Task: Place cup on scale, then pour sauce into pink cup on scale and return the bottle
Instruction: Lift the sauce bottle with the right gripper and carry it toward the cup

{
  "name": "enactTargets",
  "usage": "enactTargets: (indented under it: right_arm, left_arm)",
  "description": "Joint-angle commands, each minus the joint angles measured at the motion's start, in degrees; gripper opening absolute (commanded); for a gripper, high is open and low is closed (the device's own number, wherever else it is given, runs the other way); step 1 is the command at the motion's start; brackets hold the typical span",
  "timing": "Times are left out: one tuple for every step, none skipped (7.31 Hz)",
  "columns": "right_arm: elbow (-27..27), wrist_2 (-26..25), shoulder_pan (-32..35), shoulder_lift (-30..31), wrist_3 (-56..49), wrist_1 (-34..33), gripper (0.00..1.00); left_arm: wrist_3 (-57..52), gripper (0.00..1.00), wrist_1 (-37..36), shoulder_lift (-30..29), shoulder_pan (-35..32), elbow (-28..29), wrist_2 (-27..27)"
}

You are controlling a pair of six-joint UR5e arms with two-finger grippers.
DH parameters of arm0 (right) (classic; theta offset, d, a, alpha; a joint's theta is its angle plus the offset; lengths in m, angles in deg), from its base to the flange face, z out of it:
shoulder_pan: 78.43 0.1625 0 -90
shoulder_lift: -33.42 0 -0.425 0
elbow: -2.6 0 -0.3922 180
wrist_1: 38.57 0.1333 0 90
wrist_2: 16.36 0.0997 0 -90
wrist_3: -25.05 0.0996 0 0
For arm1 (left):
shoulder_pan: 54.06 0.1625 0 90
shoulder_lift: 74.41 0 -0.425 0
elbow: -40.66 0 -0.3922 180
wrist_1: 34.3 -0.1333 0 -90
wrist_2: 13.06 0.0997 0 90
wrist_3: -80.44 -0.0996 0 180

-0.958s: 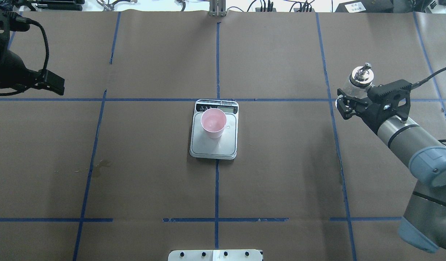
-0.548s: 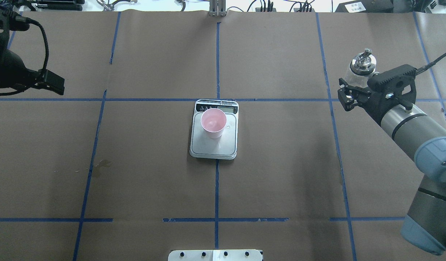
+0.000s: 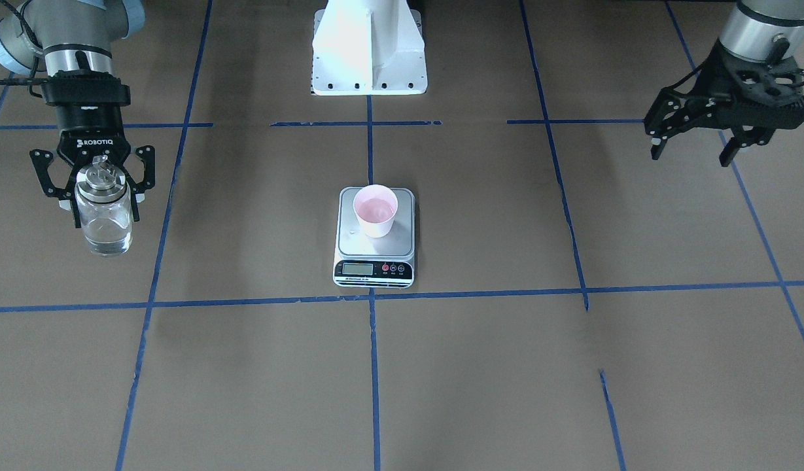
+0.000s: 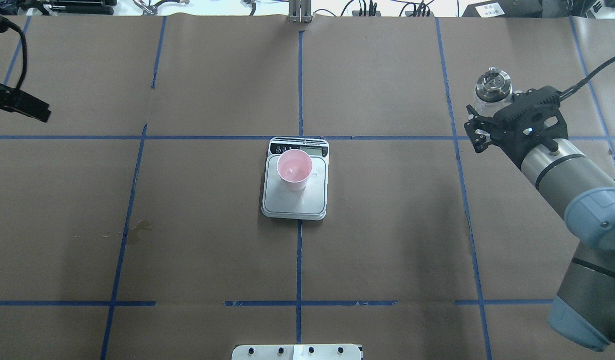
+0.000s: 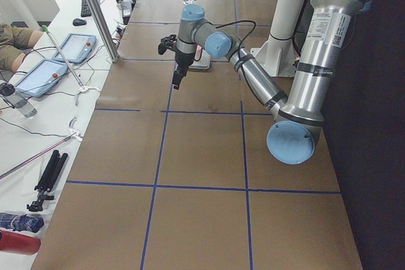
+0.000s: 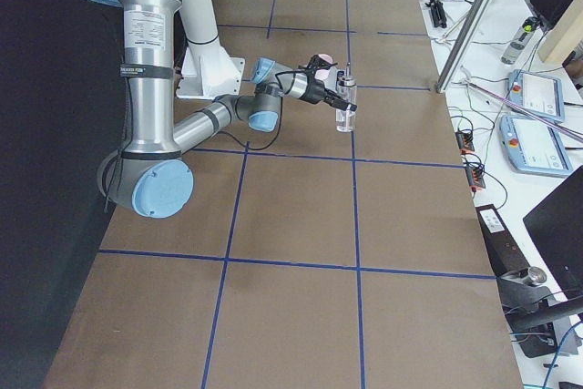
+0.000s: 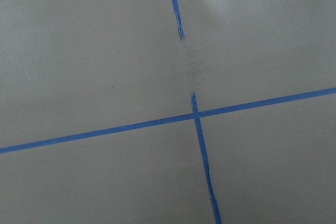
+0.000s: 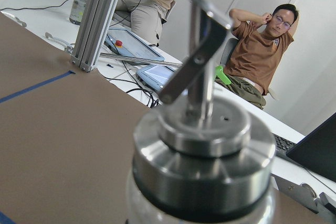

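Observation:
The pink cup [image 3: 375,210] stands upright on the scale [image 3: 357,246] at the table's middle, with a little liquid inside; both also show in the overhead view, the cup [image 4: 294,169] on the scale [image 4: 294,204]. My right gripper [image 3: 106,219] is shut on the clear glass bottle [image 3: 103,216], upright, with clear sauce in its bottom. The bottle's silver top shows in the overhead view [image 4: 493,84] and close up in the right wrist view [image 8: 202,145]. My left gripper [image 3: 691,157] is open and empty, raised far to the scale's other side.
The brown paper table cover carries a blue tape grid [image 4: 299,250]. The white robot base plate [image 3: 369,52] sits at the near edge. A small stain [image 4: 139,229] marks the paper. Operators and tablets [image 6: 537,134] are beyond the table's far side.
My right gripper has lifted the bottle slightly. My left arm has drawn back toward the overhead view's left edge.

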Motion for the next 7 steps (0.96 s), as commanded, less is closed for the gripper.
enactTargets:
  right_arm:
    - [-0.15,-7.21,-1.38,-5.38,-11.07,-5.51,0.00]
    - [-0.41,-11.09,-2.61,-5.60,-11.29,-8.76,0.00]
    - [-0.33,-13.04,-4.10,-8.56,-11.38,-13.31,0.00]
    - [-0.33,-16.98,-6.56,-12.16,-11.47,-19.54,0.00]
    - [0.11,-22.93,-10.15,-14.89,-11.65,-24.99,0.00]
    - [1.16,-27.95,-13.40,-17.88,-11.65,-29.66,0.00]
    - [3.17,-31.40,-15.00,-22.08,-11.65,-33.88,0.00]
  left_arm:
    - [-23.34,1.00,0.50,3.72,-11.93,5.25,-2.96]
    - [-28.75,1.00,5.38,5.39,-13.90,9.90,-2.80]
    - [-29.33,1.00,12.12,7.49,-16.35,14.82,-2.71]
    - [-29.24,1.00,16.98,8.12,-18.29,18.61,-3.05]
    - [-29.24,1.00,17.98,8.13,-18.57,18.74,-2.97]
    - [-31.33,1.00,18.17,8.74,-18.57,20.39,-2.71]
    - [-36.92,1.00,20.26,8.74,-19.97,23.80,-2.88]
